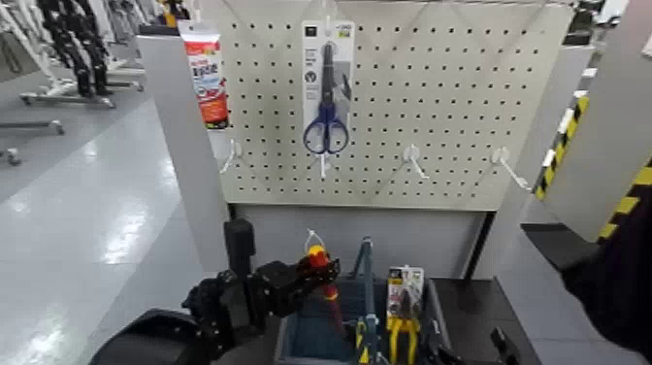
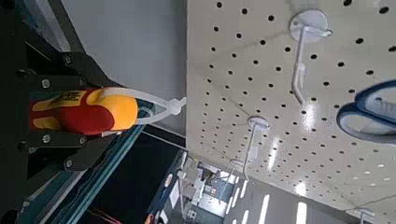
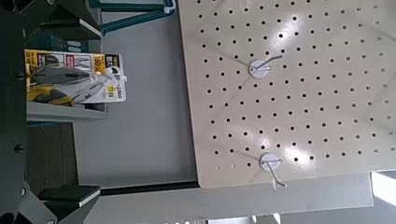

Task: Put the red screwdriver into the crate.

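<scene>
My left gripper is shut on the red screwdriver by its red and yellow handle. The thin shaft points down into the crate, a dark grey-blue tote at the lower edge of the head view, left of its tall handle. In the left wrist view the screwdriver handle lies between the dark fingers, its white hang loop sticking out toward the pegboard. My right gripper sits low beside the crate's right end.
A pack of yellow-handled pliers stands in the crate's right part. On the pegboard hang a blue-handled scissors pack, a tube pack and bare hooks. A dark shape fills the right edge.
</scene>
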Available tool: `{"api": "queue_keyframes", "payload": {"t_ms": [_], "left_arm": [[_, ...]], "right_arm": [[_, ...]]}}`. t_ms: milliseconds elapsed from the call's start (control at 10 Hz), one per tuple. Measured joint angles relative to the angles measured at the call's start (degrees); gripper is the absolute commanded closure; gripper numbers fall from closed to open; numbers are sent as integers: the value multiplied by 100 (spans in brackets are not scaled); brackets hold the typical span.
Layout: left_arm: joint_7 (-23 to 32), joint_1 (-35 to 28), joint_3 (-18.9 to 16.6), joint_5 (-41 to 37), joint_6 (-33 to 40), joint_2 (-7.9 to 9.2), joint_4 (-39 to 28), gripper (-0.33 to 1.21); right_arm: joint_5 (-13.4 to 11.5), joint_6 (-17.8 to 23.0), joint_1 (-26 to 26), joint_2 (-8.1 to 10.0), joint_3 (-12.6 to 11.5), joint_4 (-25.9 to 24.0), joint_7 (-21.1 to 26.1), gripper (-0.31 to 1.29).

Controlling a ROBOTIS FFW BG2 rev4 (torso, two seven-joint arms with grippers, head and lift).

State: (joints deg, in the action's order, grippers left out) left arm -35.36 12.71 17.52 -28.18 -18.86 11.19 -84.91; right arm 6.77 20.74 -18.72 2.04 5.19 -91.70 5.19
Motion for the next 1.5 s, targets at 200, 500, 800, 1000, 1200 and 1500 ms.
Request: {"api": "queue_keyframes", "payload": {"t_ms": [200, 500, 800, 1000, 1200, 1500], "left_arm": [[102, 24, 171, -375, 259, -52, 382, 106], [233, 113, 423, -666, 257, -73, 644, 105], [405, 134, 522, -972, -8, -80, 674, 104], [443, 124, 505, -1065, -14, -78, 667, 47], [560, 75, 472, -1111, 105, -71, 616, 11], [715, -30, 341, -990, 275, -51, 380, 14]], "right_arm": [[8, 0, 0, -5, 0, 3, 0, 13], [12, 8, -1, -11, 0, 9, 0, 13], [18, 9, -8, -19, 1, 3, 0, 13], [19, 9, -10, -21, -3, 3, 0, 13], [26, 9, -17, -26, -9, 3, 0, 13], [26, 9, -18, -28, -15, 3, 0, 13]]}}
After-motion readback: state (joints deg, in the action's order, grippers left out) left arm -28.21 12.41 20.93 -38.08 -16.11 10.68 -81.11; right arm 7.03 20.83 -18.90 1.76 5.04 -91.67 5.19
